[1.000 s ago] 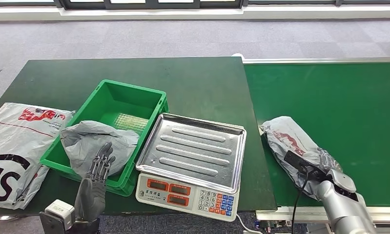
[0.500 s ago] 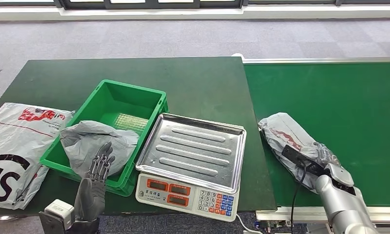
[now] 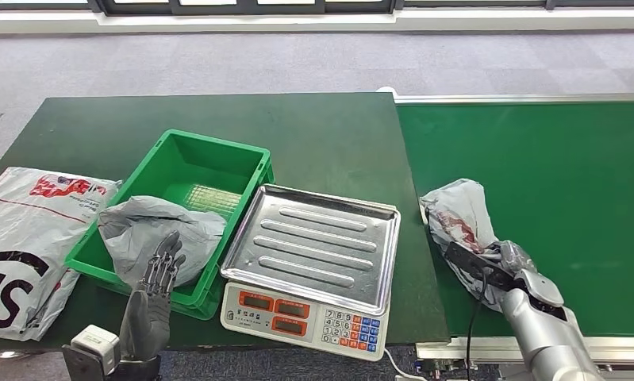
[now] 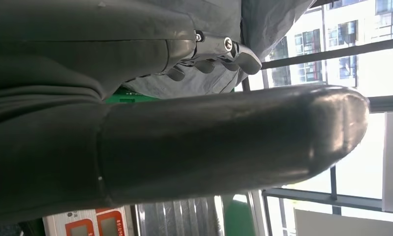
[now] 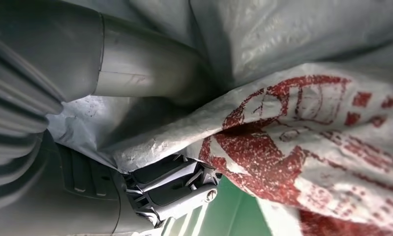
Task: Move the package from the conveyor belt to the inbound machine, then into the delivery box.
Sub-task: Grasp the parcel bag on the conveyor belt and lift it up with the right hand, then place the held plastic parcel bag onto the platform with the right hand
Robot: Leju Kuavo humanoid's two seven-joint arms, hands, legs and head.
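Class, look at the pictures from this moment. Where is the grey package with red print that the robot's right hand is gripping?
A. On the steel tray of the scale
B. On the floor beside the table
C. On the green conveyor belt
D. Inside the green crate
C. The right robot hand grips the grey package, which lies on the green conveyor belt, right of the scale tray, which holds no package.

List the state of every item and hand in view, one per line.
package: on the conveyor belt, gripped by the right hand
left hand: open, fingers over the grey bag
green crate: holds the grey bag
scale tray: empty
white bag: flat on the table
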